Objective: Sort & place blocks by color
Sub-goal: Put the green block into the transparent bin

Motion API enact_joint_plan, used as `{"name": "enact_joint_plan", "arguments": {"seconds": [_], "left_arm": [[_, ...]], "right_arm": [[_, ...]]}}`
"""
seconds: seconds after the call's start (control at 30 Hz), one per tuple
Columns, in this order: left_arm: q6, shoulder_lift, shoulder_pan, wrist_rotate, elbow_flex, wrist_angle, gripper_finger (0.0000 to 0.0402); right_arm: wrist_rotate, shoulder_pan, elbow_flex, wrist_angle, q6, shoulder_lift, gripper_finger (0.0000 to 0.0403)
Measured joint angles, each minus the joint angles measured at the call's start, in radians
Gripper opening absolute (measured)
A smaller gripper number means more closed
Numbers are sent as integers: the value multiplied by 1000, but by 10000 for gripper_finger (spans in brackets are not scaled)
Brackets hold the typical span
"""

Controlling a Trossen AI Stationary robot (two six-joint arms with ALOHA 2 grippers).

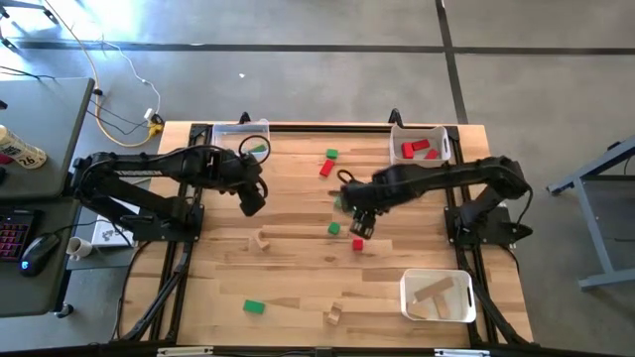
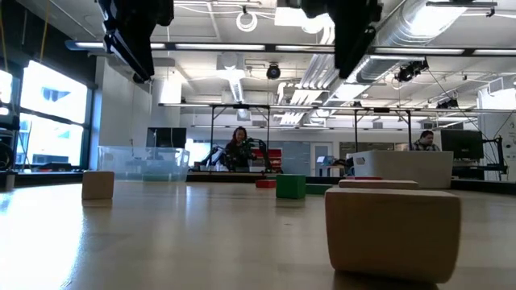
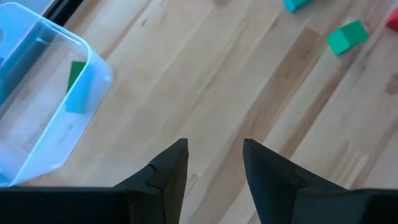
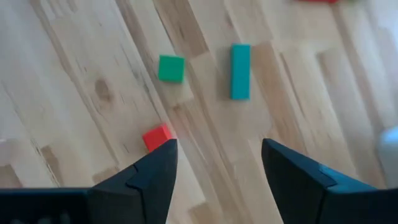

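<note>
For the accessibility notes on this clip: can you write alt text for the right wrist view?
The right gripper hangs open and empty over the light wooden table, its two dark fingers spread apart. A small red wooden cube lies beside one fingertip, with a small green wooden cube and a short green wooden bar farther off.

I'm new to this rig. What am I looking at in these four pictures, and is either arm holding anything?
Two dark robot arms work at a wooden table. One picture looks down from above, one looks level across the tabletop, and two come from cameras on the wrists. Small red, green and plain wood blocks lie scattered, and three bins hold some already. The left gripper hovers near the green bin, open and empty. The right gripper hangs mid-table over a red block and a green block, open, holding nothing.
</note>
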Motion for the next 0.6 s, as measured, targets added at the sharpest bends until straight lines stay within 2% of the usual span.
{"name": "enact_joint_plan", "arguments": {"seconds": [0.17, 0.37, 0.6], "left_arm": [[9, 0, 37, 0, 0, 0, 140], [9, 0, 97, 0, 0, 4, 140], [9, 1, 186, 0, 0, 20, 140]], "right_arm": [[-76, -87, -116, 155, -71, 0, 220], [-60, -162, -226, 338, -141, 0, 220], [-60, -199, -353, 543, -231, 0, 220]]}}
